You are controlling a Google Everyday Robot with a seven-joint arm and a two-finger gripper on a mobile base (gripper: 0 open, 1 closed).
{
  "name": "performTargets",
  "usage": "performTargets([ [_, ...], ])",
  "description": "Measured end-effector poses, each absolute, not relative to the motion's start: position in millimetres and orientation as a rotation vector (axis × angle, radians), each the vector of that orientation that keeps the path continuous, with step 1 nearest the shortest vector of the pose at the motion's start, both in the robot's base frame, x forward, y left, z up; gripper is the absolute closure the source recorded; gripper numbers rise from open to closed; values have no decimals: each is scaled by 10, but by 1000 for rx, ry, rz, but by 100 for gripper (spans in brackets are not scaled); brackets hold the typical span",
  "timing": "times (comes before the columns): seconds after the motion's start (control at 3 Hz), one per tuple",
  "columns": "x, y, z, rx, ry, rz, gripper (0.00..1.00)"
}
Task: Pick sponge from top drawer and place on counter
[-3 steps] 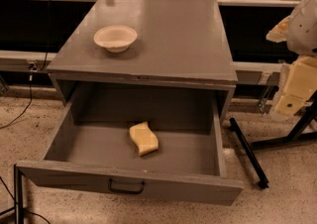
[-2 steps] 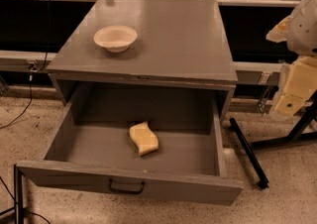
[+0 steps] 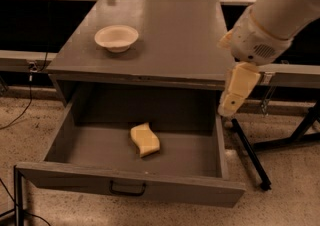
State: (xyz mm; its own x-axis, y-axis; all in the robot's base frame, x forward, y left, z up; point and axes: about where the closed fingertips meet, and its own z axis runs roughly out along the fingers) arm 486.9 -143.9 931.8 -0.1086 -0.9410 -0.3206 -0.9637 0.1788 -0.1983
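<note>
The pale yellow sponge (image 3: 145, 139) lies flat on the floor of the open top drawer (image 3: 90, 145), a little left of its middle. The drawer's front carries a dark wire handle (image 3: 128, 188). The grey counter (image 3: 170, 35) is above it. My gripper (image 3: 231, 105) hangs from the white arm (image 3: 270, 25) at the right, over the drawer's right rear corner and the counter's front right edge, well above and to the right of the sponge. Nothing is in the gripper.
A cream bowl (image 3: 116, 37) stands on the counter's left part. A black metal stand leg (image 3: 250, 152) runs along the floor to the right of the drawer. Cables (image 3: 20, 110) trail at the left. A dark bench lies behind the cabinet.
The arm and gripper have swung left, from off to the right of the cabinet to over the drawer's right rear corner. The sponge, bowl and drawer have not moved.
</note>
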Motion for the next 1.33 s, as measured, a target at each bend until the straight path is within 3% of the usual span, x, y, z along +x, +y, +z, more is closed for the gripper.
performTargets([
  [0.33, 5078, -864, 8836, -1793, 2029, 202, 0],
  [1.0, 5306, -706, 8837, -1725, 1968, 168, 0],
  [1.33, 5352, -514, 8519, -1728, 1951, 241, 0],
])
